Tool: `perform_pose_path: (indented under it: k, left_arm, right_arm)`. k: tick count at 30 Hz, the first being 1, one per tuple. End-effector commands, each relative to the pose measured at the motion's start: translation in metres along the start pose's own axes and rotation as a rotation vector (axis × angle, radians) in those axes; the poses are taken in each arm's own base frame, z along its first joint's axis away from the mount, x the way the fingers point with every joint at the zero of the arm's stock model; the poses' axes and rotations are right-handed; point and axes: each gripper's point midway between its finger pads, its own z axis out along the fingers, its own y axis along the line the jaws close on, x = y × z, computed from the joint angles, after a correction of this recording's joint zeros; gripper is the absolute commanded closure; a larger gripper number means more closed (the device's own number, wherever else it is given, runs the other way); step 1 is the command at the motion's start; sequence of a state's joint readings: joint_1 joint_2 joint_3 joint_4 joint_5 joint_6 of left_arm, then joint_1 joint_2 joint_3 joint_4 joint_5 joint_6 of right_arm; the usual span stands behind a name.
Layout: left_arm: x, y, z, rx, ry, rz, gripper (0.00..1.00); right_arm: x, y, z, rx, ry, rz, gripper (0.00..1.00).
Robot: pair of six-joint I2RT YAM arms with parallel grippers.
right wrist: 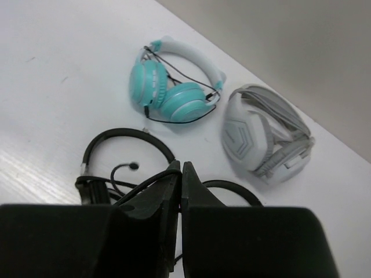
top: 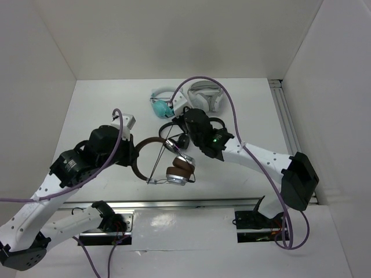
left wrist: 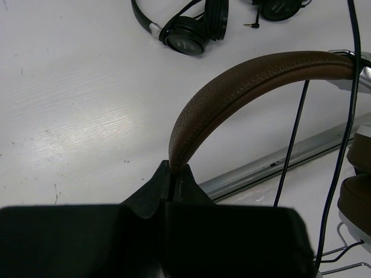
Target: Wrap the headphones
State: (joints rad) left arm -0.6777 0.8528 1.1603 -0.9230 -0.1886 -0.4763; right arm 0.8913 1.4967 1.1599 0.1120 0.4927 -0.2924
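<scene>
The headphones (top: 174,168) have a dark brown headband (left wrist: 243,78) and silver-and-brown ear cups (top: 179,169), held well above the table's near middle. My left gripper (top: 134,155) is shut on the headband's middle; in the left wrist view (left wrist: 174,169) the band rises from the jaws and arcs right. The thin black cable (left wrist: 291,136) hangs across the band. My right gripper (top: 178,114) is beyond the headphones, shut (right wrist: 181,166) with the black cable (right wrist: 139,186) running over its left finger into the jaws.
Two small black headphones (right wrist: 122,134) lie under the right gripper, also seen in the left wrist view (left wrist: 185,35). Teal headphones (top: 162,107) and white-grey headphones (top: 207,95) lie at the back. A metal rail (top: 174,202) runs along the near edge, another (top: 284,116) along the right.
</scene>
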Motion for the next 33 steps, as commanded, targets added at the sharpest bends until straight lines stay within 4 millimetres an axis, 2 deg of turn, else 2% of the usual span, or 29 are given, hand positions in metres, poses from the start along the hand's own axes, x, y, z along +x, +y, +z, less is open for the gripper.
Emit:
perform_pose_path:
  k: [1,2,5,7,9,10,11,15,18,19,21,23,27,29,30,33]
  left_arm:
    - [-0.012,-0.019,-0.02,0.109,-0.032,0.015,1.0]
    - [-0.017,-0.02,-0.023,0.114,-0.044,0.014,1.0]
    - [-0.02,-0.017,-0.028,0.097,-0.054,0.003,1.0]
    - [-0.029,-0.016,-0.035,0.086,-0.082,-0.011,1.0]
    - [-0.031,-0.014,-0.038,0.076,-0.091,-0.013,1.0]
    - [-0.035,-0.015,-0.041,0.081,-0.101,-0.024,1.0]
    - [-0.034,-0.015,-0.039,0.078,-0.093,-0.022,1.0]
    - [-0.041,-0.018,-0.043,0.082,-0.104,-0.024,1.0]
    - [-0.041,-0.017,-0.044,0.072,-0.081,-0.02,1.0]
    - [-0.041,-0.011,-0.043,0.041,-0.084,-0.02,1.0]
    - [-0.039,-0.008,-0.042,0.019,-0.069,-0.026,1.0]
    - [-0.039,-0.009,-0.042,0.019,-0.068,-0.036,1.0]
    - [-0.042,-0.009,-0.045,0.016,-0.082,-0.061,1.0]
    - [-0.044,-0.008,-0.048,0.009,-0.088,-0.071,1.0]
    - [-0.049,-0.009,-0.053,0.016,-0.102,-0.087,1.0]
    - [-0.057,-0.006,-0.063,-0.001,-0.131,-0.105,1.0]
  right_arm:
    - [-0.022,0.003,-0.009,-0.079,-0.092,0.081,0.92]
    - [-0.022,0.001,-0.008,-0.083,-0.092,0.082,0.92]
    - [-0.016,0.013,-0.009,-0.137,-0.086,0.095,0.92]
    - [-0.004,0.019,-0.008,-0.171,-0.064,0.094,0.92]
    - [-0.007,0.031,-0.01,-0.249,-0.075,0.137,0.92]
    - [-0.001,0.034,-0.01,-0.276,-0.067,0.149,0.92]
    - [0.0,0.046,-0.013,-0.339,-0.073,0.163,0.92]
    - [-0.004,0.06,-0.016,-0.419,-0.101,0.245,0.81]
    - [0.001,0.067,-0.016,-0.44,-0.11,0.282,0.81]
    - [-0.004,0.067,-0.016,-0.44,-0.122,0.306,0.8]
    - [-0.007,0.07,-0.017,-0.458,-0.148,0.332,0.72]
    - [-0.01,0.077,-0.015,-0.483,-0.162,0.365,0.69]
    - [-0.011,0.087,-0.011,-0.534,-0.173,0.412,0.67]
    - [-0.003,0.095,-0.007,-0.55,-0.153,0.436,0.67]
    - [-0.008,0.096,-0.006,-0.559,-0.175,0.448,0.67]
    - [0.0,0.105,-0.004,-0.583,-0.172,0.473,0.66]
